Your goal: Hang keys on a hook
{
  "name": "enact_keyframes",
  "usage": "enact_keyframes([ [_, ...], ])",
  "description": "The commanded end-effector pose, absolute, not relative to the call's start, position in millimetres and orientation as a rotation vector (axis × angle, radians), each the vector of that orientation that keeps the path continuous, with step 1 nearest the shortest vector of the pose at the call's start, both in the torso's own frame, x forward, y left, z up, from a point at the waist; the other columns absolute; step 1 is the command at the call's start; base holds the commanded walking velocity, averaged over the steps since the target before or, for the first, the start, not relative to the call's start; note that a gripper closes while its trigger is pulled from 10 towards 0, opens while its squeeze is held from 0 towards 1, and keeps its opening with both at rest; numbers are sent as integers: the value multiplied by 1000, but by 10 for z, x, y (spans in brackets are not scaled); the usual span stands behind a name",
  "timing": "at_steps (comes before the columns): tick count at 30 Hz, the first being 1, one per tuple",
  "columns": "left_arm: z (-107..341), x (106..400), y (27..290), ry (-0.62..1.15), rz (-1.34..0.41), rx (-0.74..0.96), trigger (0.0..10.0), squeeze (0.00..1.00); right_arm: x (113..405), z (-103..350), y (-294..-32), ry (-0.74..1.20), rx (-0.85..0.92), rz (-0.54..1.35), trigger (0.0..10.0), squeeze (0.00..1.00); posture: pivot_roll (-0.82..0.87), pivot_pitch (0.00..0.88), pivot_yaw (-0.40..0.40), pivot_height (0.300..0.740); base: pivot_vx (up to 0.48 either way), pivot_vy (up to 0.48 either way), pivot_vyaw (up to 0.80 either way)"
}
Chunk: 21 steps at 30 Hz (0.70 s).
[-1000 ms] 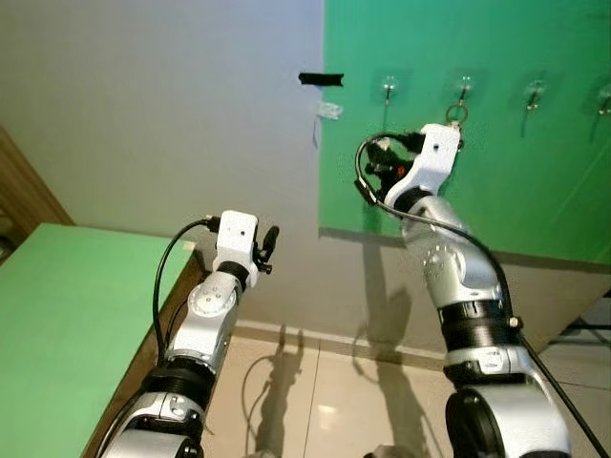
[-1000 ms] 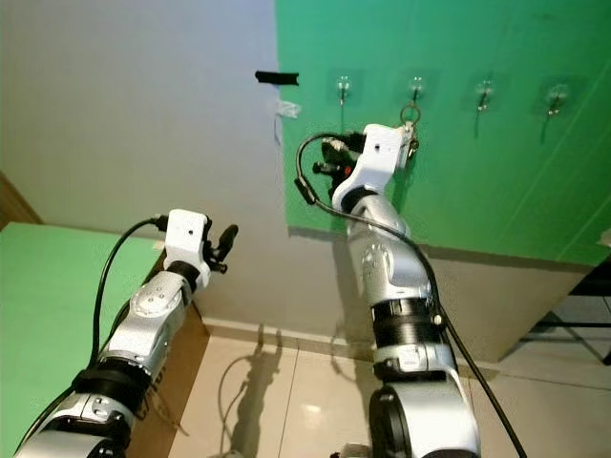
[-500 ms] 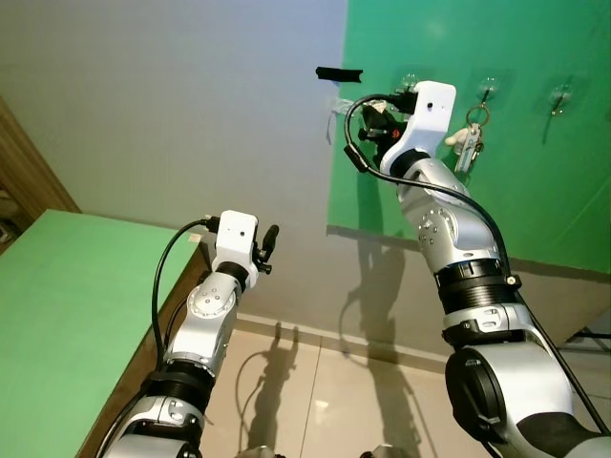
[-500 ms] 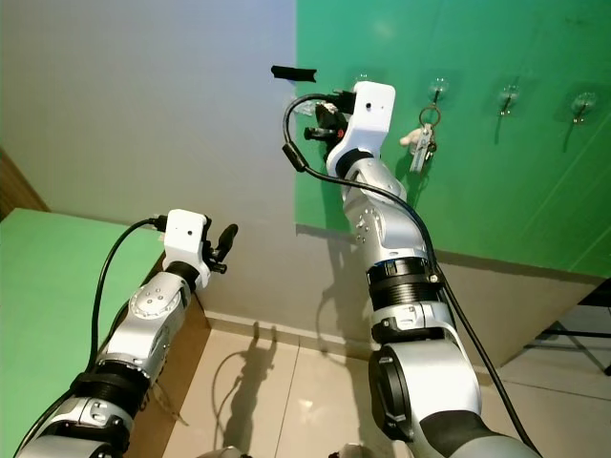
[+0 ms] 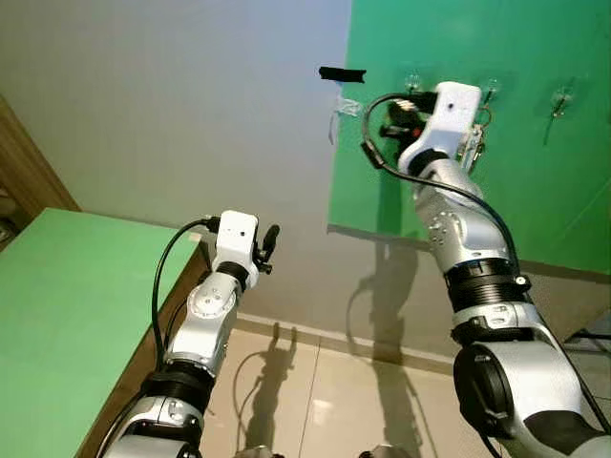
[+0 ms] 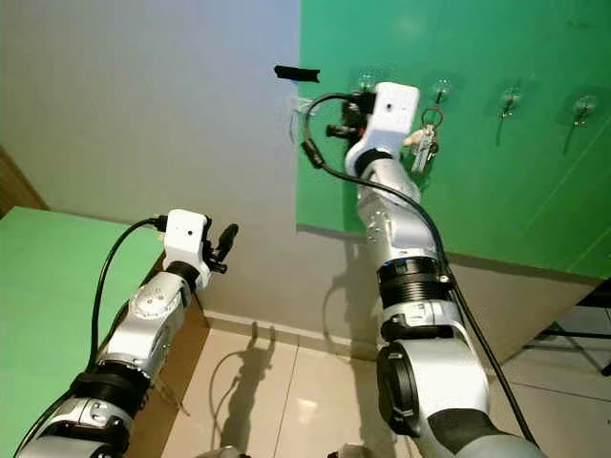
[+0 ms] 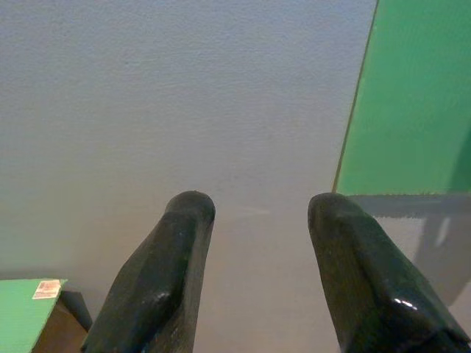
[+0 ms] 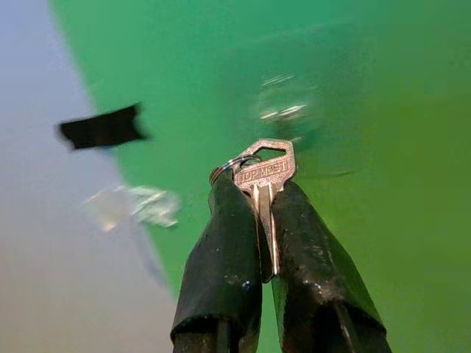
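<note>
My right gripper (image 8: 257,197) is raised to the green board (image 5: 535,181) and is shut on a silver key (image 8: 263,175) with its ring beside the fingertips. In the eye views the key bunch (image 6: 424,145) pokes out beside the white right wrist, just under the second clear hook (image 6: 439,92). A blurred clear hook (image 8: 283,107) lies just beyond the key in the right wrist view, and I cannot tell if the ring touches it. My left gripper (image 7: 254,213) is held out low toward the grey wall, open, with nothing between its fingers.
Further clear hooks (image 6: 511,95) run along the green board to the right. Black tape (image 5: 341,73) and a clear patch (image 5: 348,107) sit on the grey wall (image 5: 172,105) by the board's edge. A green-topped table (image 5: 57,315) stands at my left.
My right wrist has swung to the right along the board, closer to the second hook, and now covers part of the key bunch. The left arm has not moved.
</note>
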<state>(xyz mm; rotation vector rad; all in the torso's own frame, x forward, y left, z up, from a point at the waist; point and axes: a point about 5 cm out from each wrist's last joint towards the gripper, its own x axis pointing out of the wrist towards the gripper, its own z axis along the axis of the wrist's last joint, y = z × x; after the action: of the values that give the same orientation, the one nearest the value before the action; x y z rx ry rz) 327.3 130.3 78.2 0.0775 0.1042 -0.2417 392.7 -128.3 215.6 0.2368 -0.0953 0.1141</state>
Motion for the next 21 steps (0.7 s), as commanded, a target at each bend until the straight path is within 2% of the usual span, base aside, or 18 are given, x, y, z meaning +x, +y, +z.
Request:
enact_keyframes([
  [1,791,3271,1289,103,-249,92,10000,0,3939,2173,-1339,-102,269,88,0,0,-96,0,36,740,0,0,0],
  [6,799,3278,1277,102,-263,102,10000,0,3947,2062,-1460,-38,459,39,0,0,-98,0,44,740,0,0,0],
  [13,811,3291,1289,101,-265,109,10000,0,3952,2017,-1410,13,572,71,0,0,-95,0,43,740,0,0,0],
  [14,817,3296,1291,100,-264,110,10000,0,3953,1985,-1366,51,647,93,0,0,-93,0,42,740,0,0,0],
  [17,820,3298,1290,99,-263,110,10000,0,3951,1971,-1342,68,679,109,0,0,-92,0,41,740,0,0,0],
  [21,813,3290,1287,100,-260,107,10000,0,3941,1974,-1314,64,638,131,0,0,-92,0,38,740,0,0,0],
])
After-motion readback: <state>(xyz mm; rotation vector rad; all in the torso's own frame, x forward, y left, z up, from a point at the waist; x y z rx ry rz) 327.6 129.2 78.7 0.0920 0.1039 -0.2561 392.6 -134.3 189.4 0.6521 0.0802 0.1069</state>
